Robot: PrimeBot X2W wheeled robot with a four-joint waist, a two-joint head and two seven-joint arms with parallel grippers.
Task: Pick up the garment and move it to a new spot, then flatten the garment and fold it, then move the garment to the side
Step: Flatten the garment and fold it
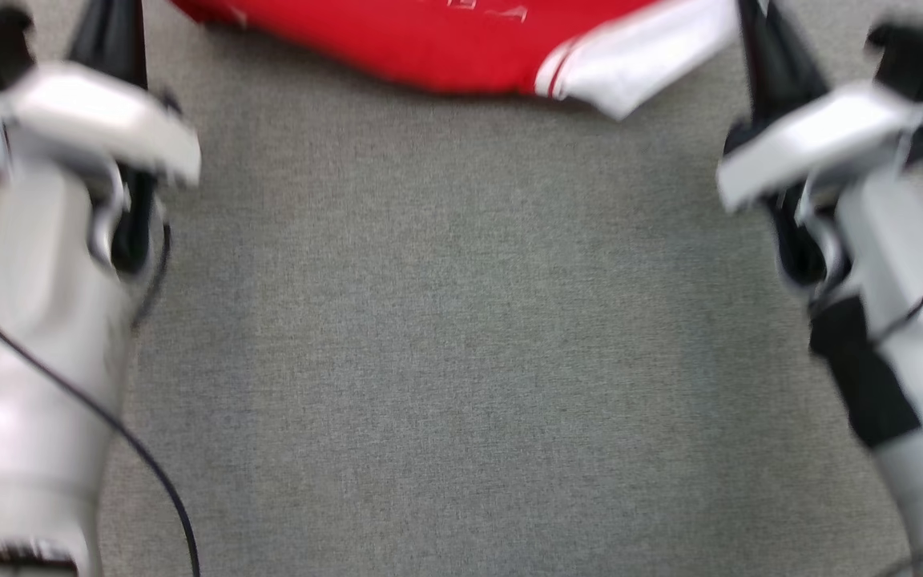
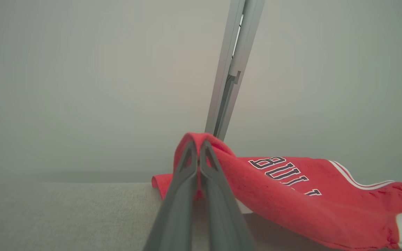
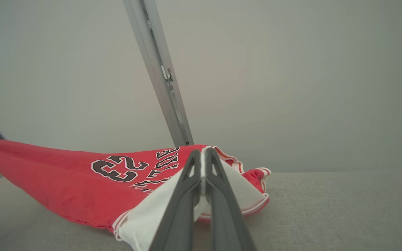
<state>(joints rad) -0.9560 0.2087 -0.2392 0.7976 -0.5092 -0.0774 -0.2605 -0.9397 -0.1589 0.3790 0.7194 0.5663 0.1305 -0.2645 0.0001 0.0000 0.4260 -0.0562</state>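
Observation:
The garment (image 1: pixel 445 40) is a red jersey with white sleeves and dark lettering, stretched across the far part of the grey table between my two arms. In the left wrist view my left gripper (image 2: pixel 198 143) is shut on a raised red edge of the garment (image 2: pixel 291 198), and the cloth sags down to the right. In the right wrist view my right gripper (image 3: pixel 203 152) is shut on a white-and-red sleeve edge of the garment (image 3: pixel 65 177), which sags down to the left. In the head view both pale forearms rise at the sides, and their dark fingers (image 1: pixel 113 32) run off the top edge.
A grey fabric tabletop (image 1: pixel 445 344) spreads out in front of me between the arms. A black cable (image 1: pixel 93 409) runs along my left forearm. Behind the table stand a slanted metal post (image 2: pixel 230 69) and a plain pale wall.

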